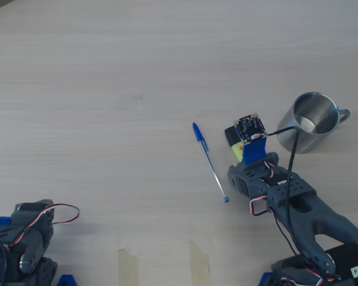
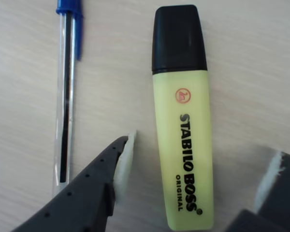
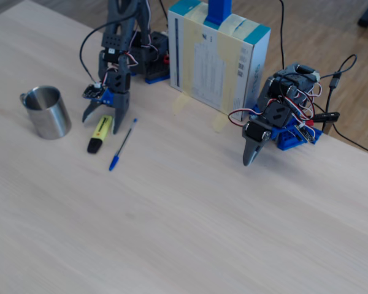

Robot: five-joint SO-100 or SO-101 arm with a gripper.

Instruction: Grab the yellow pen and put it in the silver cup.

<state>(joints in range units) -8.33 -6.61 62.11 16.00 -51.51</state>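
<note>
The gripper hangs spread wide astride the yellow pen — which lies flat on the table just beside the silver cup, its long axis running between the fingers — black cap pointing away.

The gripper was seen from above, largely hidden under its wrist camera board. The yellow pen was glimpsed beneath the fingers. The silver cup stood upright right of them; a blue-capped ballpoint lay left.
</note>
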